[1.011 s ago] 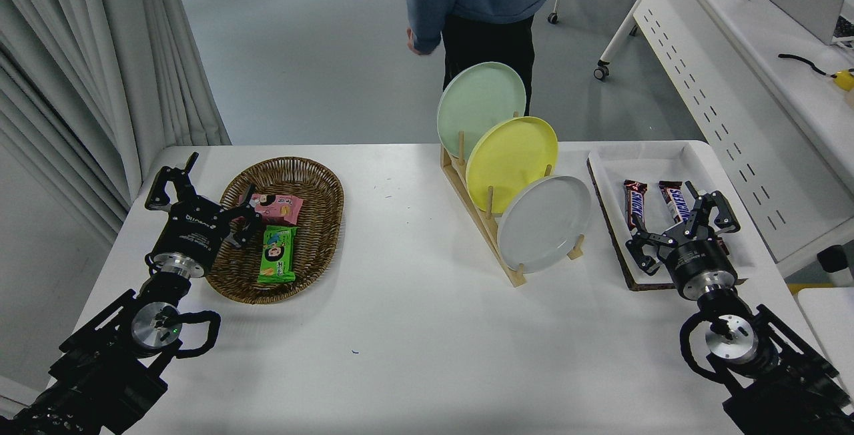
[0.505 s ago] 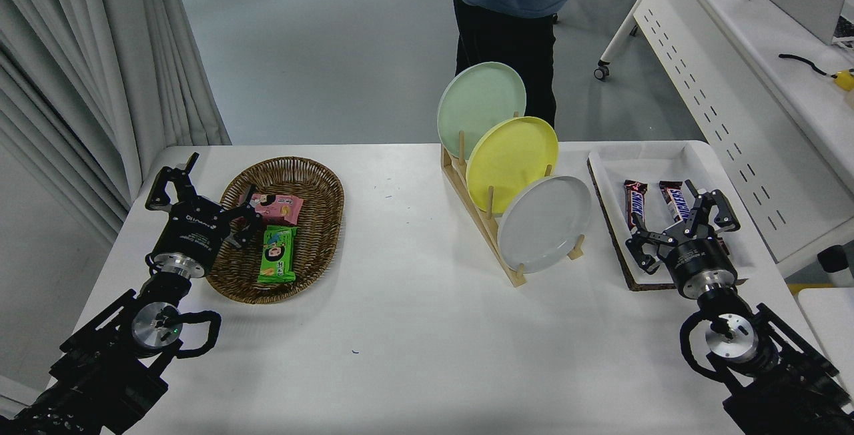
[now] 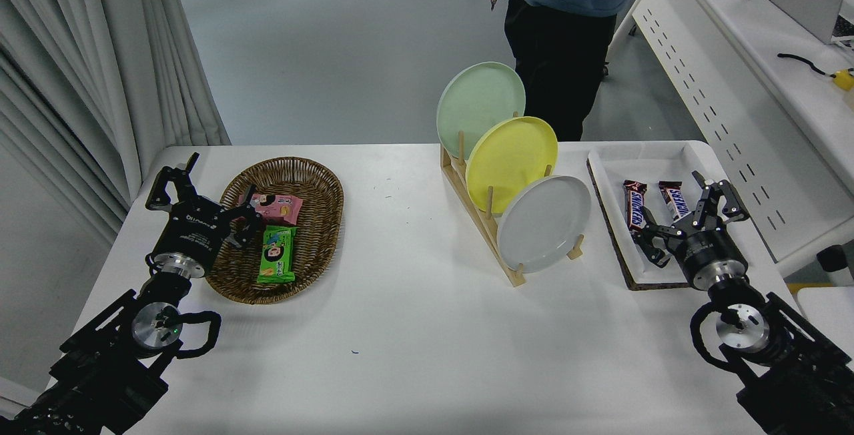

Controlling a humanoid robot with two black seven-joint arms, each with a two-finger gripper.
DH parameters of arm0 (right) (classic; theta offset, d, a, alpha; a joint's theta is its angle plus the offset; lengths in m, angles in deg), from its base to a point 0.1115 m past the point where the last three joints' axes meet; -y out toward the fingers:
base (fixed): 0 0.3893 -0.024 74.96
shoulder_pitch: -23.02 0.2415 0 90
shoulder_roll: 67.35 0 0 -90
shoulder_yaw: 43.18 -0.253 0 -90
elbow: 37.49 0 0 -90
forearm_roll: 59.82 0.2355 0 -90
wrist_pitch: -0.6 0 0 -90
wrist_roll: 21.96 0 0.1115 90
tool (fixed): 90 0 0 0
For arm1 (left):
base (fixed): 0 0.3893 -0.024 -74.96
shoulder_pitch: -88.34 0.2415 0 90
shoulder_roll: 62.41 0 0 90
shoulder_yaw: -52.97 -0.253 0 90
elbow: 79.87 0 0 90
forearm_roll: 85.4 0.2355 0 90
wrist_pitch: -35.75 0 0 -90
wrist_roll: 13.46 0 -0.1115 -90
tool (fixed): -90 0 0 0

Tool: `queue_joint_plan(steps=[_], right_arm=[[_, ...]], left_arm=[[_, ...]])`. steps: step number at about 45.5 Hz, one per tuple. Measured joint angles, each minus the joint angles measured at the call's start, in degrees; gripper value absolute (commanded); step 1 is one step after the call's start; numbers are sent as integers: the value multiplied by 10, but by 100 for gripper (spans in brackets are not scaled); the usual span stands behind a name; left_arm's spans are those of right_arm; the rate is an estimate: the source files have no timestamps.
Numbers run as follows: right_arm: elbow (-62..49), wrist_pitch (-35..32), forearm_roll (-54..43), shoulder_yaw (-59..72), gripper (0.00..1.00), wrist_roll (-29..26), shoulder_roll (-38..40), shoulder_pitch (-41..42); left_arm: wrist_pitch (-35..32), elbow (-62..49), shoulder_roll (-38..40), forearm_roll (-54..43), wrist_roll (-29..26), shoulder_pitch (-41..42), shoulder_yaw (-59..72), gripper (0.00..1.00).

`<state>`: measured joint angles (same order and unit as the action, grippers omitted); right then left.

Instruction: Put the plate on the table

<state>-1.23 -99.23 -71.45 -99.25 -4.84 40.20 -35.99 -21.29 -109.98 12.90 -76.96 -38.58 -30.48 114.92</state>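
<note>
Grey-white plate (image 3: 544, 223) stood on edge in the nearest slot of the wooden rack (image 3: 482, 218), mid-right on the bench (image 3: 413, 328). Yellow plate (image 3: 512, 163) sat in the slot behind it, mint-green plate (image 3: 480, 100) in the farthest slot. All 3 leaned the same way, faces toward the near right.

Right gripper (image 3: 694, 211) hovered over the near part of the white tray (image 3: 640, 158), right of the rack, fingers spread and holding nothing. It was apart from the plate, no contact. 2 chocolate bars (image 3: 654, 203) lay in the tray just beside the fingers.

Left gripper (image 3: 200, 198) was parked at near left, fingers apart and holding nothing, over the left rim of the wicker basket (image 3: 313, 185). Basket held a pink snack pack (image 3: 272, 207) and a green snack pack (image 3: 277, 253).

Person (image 3: 567, 15) stood at the far side, behind the rack.
</note>
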Motion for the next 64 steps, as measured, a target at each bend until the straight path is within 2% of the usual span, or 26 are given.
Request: queue_joint_plan(steps=[10,15,21,41,53,57,64], right_arm=[[22,32,112,238,100,0,65,75],[63,39,179,378,100,0,108,123],[115,42,226,477,100,0,156,165],[236,16,269,723,100,-1,237,315],[272,1,284,797,100,-10,261,386],[280,0,304,808,100,-28,261,405],[287,-1,338,815,100,-98,246,430]], left_arm=[[0,0,0,0,0,0,0,100],[0,0,0,0,0,0,0,100],[0,0,0,0,0,0,0,100],[0,0,0,0,0,0,0,100],[0,0,0,0,0,0,0,100],[0,0,0,0,0,0,0,100],[0,0,0,0,0,0,0,100]])
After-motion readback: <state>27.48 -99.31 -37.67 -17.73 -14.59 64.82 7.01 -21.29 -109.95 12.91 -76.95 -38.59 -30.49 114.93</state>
